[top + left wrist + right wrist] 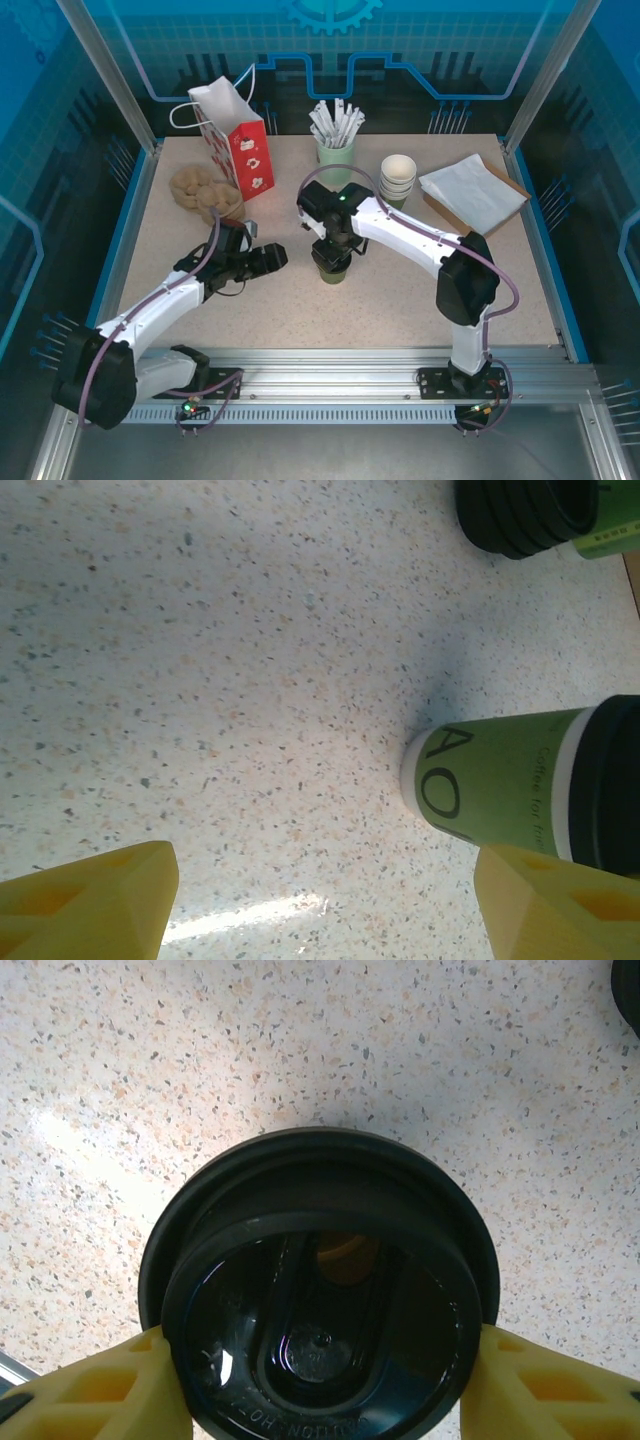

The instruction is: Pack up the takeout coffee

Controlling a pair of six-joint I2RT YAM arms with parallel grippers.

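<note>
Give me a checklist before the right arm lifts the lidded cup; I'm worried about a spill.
1. Lid on: ok. The black lid sits on the takeout coffee. Whether it is fully sealed: cannot tell.
2. Right pincer placement: ok. Its fingers touch the lid on opposite sides.
3. Grip firmness: cannot tell.
4. Left pincer free: ok. It is open, holds nothing and is beside the cup.
5. Paper bag ready: ok, it stands upright. How wide its mouth is: cannot tell.
6. Route to the bag: cannot tell. The left arm lies near it.
</note>
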